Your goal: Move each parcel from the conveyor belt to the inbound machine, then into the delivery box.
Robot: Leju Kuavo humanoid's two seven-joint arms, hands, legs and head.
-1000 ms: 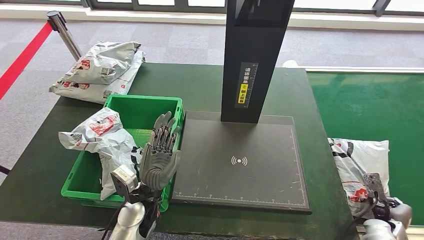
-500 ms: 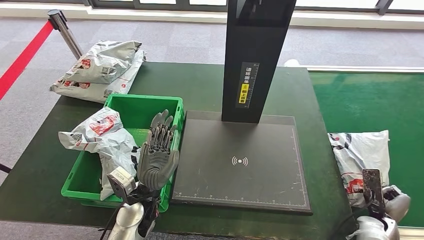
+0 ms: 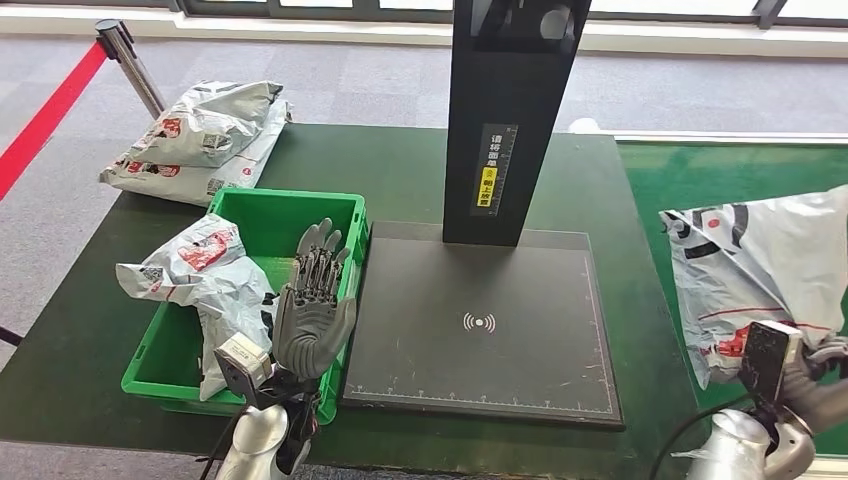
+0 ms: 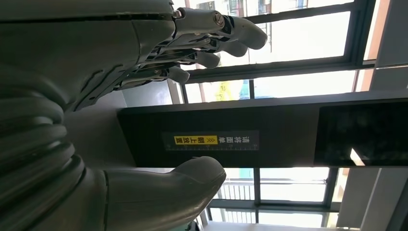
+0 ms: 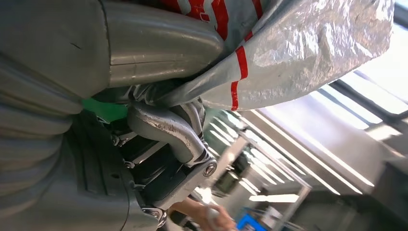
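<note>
The parcel (image 3: 765, 270) I hold hangs right of the inbound machine (image 3: 480, 320), raised off the green conveyor belt (image 3: 740, 185); it looks soft, light and slippery, so I judge a bunched fold the best hold. Going left to right: the delivery box (image 3: 285, 215) touches the machine's left edge, my left hand (image 3: 315, 310) hovers there empty, fingers spread, and my right hand (image 5: 144, 82) clamps crumpled film.

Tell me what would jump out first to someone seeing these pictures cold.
The crinkled grey plastic parcel with red print, gripped by the right hand above the green conveyor belt. Next, the tall black scanner column over its dark pad, and the left hand open beside the green plastic crate.
</note>
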